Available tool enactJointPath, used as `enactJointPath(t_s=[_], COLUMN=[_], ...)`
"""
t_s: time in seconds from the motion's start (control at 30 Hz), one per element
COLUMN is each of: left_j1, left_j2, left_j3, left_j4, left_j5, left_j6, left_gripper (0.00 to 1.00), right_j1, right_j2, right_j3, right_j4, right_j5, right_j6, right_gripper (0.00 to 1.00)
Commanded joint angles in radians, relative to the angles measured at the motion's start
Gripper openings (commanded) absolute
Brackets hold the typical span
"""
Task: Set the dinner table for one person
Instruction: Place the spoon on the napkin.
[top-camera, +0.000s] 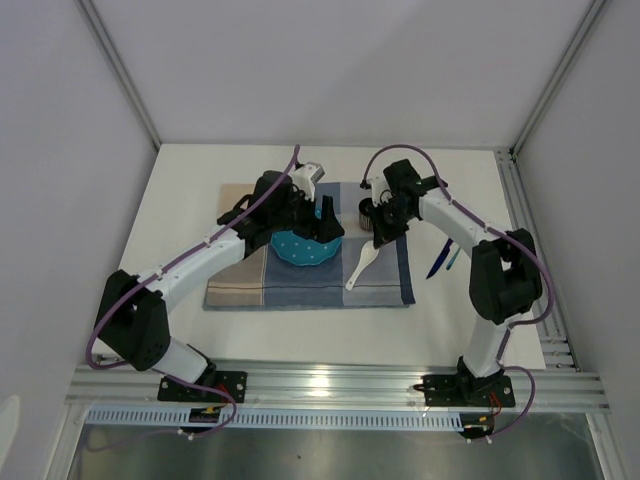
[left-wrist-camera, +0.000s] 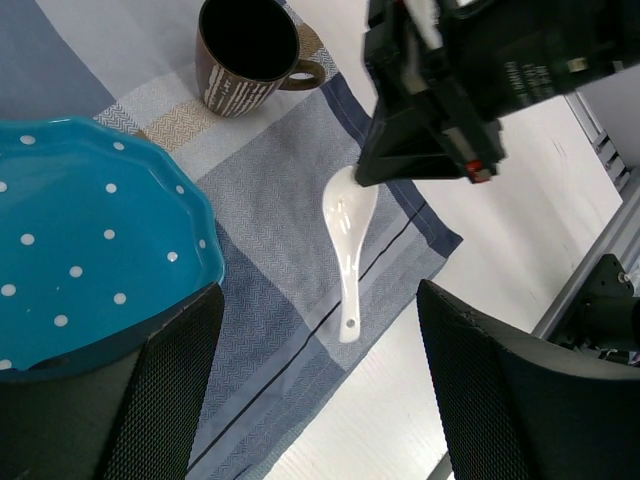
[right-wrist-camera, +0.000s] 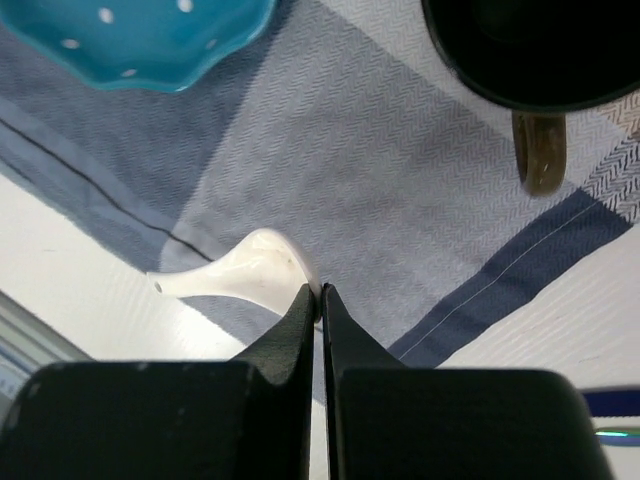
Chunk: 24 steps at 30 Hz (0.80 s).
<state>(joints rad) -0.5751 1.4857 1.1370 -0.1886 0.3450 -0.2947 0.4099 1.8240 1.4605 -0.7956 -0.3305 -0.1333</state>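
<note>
The dinner table (top-camera: 190, 190), a single large white matte rectangular top with silver aluminium rails, fills the floor of the booth and carries everything else. One blue-and-beige checked cloth placemat (top-camera: 300, 290) lies near the table's middle, clear of all four edges. On the middle of it sits one teal scalloped plate (top-camera: 305, 250) with white dots. One dark brown ceramic mug (top-camera: 372, 215) with pale stripes stands upright on the placemat's far right part, apart from the plate. One white ceramic spoon (top-camera: 360, 268) is held above the placemat between the plate and its right edge, bowl toward the mug and handle pointing at the near edge. Off the placemat, on the bare table toward its right edge, lie two slender utensils (top-camera: 445, 260), one dark blue and one teal, too small to identify. Two arms reach in from the table's near edge. The left gripper (left-wrist-camera: 320, 400) hangs over the plate's right rim with its jaws spread wide and nothing between them; only cloth and the spoon's handle show below the gap. The right gripper (right-wrist-camera: 320, 295) has its two fingers pressed flat together, their tips at the rim of the spoon's bowl and pinching it.
</note>
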Motion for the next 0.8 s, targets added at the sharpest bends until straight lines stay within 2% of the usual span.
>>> enactJointPath(t_s=[0.0, 0.3, 0.77], left_j1=[0.006, 0.004, 0.004], left_j2=[-0.01, -0.015, -0.028], left_j3=[0.021, 0.018, 0.015], left_j4=[0.043, 0.051, 0.048], left_j5=[0.032, 0.04, 0.026], left_j6=[-0.018, -0.024, -0.009], left_gripper=[0.81, 0.81, 0.8], right_j1=[0.013, 0.064, 0.171], right_j2=[0.072, 0.178, 0.248], right_j3=[0.07, 0.224, 0.21], right_j4=[-0.008, -0.037, -0.022], right_j5=[0.056, 0.171, 0.327], right_j6=[-0.078, -0.225, -0.408], right_gripper=[0.0, 0.0, 0.0])
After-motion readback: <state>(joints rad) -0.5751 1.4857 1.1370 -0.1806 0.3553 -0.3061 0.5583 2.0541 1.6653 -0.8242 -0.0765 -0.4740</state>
